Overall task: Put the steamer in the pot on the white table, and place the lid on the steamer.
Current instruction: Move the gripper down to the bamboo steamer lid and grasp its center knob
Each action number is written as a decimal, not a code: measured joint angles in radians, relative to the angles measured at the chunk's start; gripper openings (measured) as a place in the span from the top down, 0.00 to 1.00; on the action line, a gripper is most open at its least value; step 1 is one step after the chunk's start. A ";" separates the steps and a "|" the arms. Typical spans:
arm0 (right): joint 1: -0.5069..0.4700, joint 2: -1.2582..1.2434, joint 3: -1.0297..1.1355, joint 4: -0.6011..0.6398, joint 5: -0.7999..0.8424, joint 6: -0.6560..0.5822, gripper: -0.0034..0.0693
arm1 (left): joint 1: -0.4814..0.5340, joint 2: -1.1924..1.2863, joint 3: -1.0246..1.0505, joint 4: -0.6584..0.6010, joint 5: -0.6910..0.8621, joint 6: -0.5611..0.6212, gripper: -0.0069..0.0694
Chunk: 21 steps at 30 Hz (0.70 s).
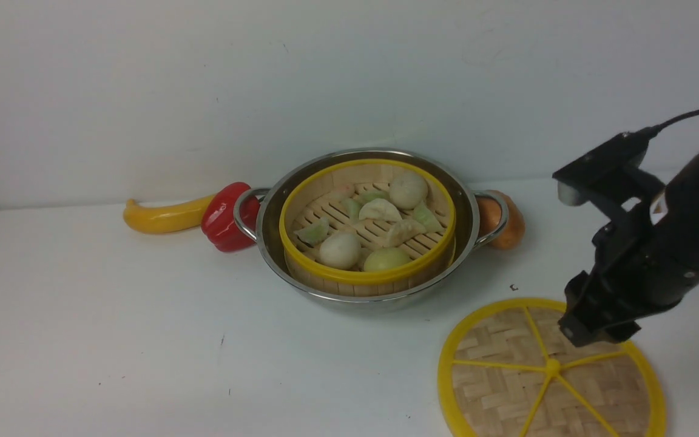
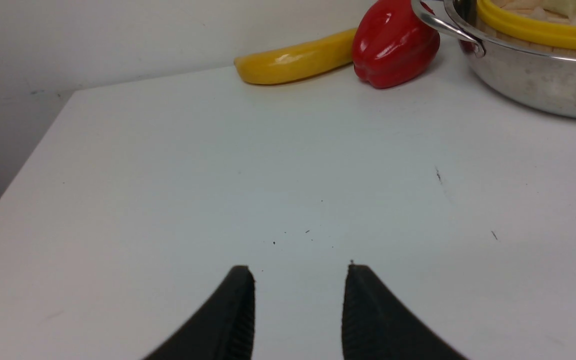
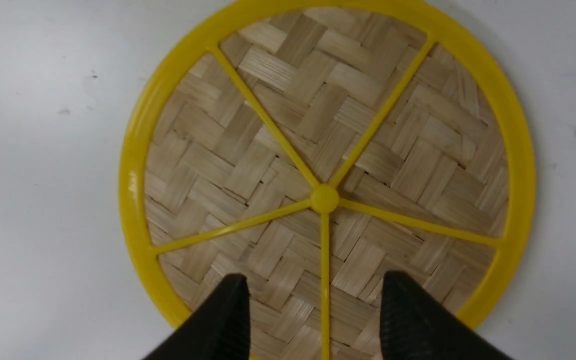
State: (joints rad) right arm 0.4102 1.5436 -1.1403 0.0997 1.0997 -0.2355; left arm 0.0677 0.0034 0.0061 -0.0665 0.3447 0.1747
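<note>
The steamer (image 1: 366,278), a bamboo basket with yellow rims holding pale dumplings and buns, sits inside the shiny steel pot (image 1: 466,209) at the middle back of the white table (image 1: 113,334). The lid (image 1: 507,370), a flat woven disc with yellow rim and spokes, lies on the table at the front right. My right gripper (image 1: 592,331) hovers over the lid's far edge, open, its fingertips (image 3: 235,287) either side of one spoke, holding nothing. My left gripper (image 2: 299,270) shows only in its wrist view, open over bare table, well short of the pot (image 2: 533,85).
A red bell pepper (image 1: 225,217) lies against the pot's left handle, and a long yellow vegetable lies left of the pepper. An orange-brown round item (image 1: 510,221) sits behind the right handle. The wall stands close behind, and the table's left edge (image 2: 23,165) drops off.
</note>
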 joint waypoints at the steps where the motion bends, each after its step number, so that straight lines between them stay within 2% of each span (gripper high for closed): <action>1: 0.000 0.018 -0.002 -0.003 0.000 0.006 0.47 | 0.000 0.000 0.000 0.000 0.000 0.000 0.59; 21: 0.001 0.264 -0.006 0.033 -0.101 0.010 0.48 | 0.000 0.000 0.000 0.000 0.000 0.000 0.59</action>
State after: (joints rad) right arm 0.4109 1.8078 -1.1465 0.1328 0.9991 -0.2253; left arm 0.0677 0.0034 0.0061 -0.0665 0.3447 0.1747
